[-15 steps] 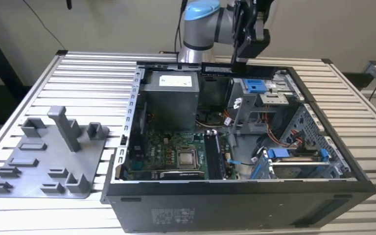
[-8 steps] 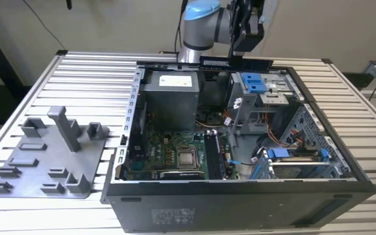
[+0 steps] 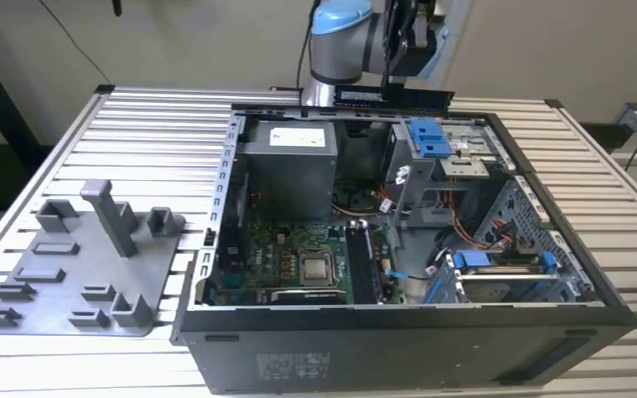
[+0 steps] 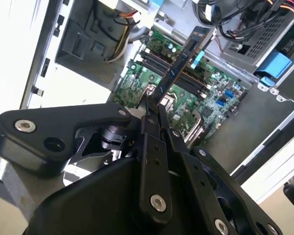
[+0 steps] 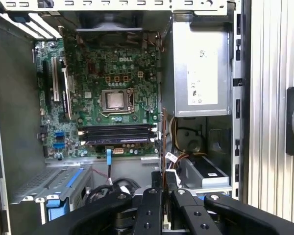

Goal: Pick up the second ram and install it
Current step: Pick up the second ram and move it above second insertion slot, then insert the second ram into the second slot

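Black fingers (image 4: pixel 152 137) of the gripper (image 4: pixel 154 105) are squeezed tight on the second ram (image 4: pixel 182 58), a thin, long, dark blue memory stick with dark chips on it. One finger presses on each flat side. Most of the stick pokes out past the fingers.

In the exterior view the gripper (image 3: pixel 390 84) hangs up high over the far edge of a big black metal computer case (image 3: pixel 407 348). The second ram (image 3: pixel 394 97) lies level under it. It is in the air and touches nothing but the fingers.

The case lies on its side with its cover off, on a silver metal table made of long slats (image 3: pixel 153 116). Many things sit inside the case:
- A large green motherboard (image 3: pixel 285 249) lies flat on the bottom.
- A square silver chip (image 3: pixel 318 267) sits near the middle of that board.
- Long dark memory slots (image 5: pixel 117 133) run across the board near the chip. The stick is well apart from them, and I cannot tell if any slot is full.
- A grey metal power box (image 3: pixel 291 162) fills the far corner, on the exterior view's left.
- A grey metal drive cage with blue plastic clips (image 3: pixel 430 137) sits beside that box.
- Orange, white and black wires (image 3: pixel 484 228) curl in the space by the cage.

On the table, to the exterior view's left of the case, lies a flat grey plastic fixture plate (image 3: pixel 75 274). Grey blocks and a tall post stand up on it.
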Controlling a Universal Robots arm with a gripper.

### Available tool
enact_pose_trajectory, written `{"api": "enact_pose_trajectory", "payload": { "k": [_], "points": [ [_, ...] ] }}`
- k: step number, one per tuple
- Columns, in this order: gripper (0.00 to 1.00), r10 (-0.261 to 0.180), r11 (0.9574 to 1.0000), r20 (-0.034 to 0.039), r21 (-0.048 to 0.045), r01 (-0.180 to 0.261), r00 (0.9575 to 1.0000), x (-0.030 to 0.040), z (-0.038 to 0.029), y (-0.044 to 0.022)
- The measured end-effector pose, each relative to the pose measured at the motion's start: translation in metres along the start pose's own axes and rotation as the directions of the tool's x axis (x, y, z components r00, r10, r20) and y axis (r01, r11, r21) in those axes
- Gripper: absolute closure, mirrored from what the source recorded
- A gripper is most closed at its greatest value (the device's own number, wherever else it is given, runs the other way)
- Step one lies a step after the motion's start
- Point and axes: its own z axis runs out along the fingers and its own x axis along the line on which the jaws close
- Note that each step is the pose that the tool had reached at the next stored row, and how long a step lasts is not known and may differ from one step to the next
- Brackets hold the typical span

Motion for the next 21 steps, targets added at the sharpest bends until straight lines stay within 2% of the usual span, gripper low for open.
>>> {"api": "enact_pose_trajectory", "payload": {
  "k": [16,21],
  "points": [
    [0.86,0.0,1.0,0.0002,0.0,0.0,1.0,-0.0013,0.0002,0.0001],
    [0.86,0.038,0.9993,-0.0006,0.0025,-0.038,0.9993,-0.0013,0.0006,0.0001]
  ]
}}
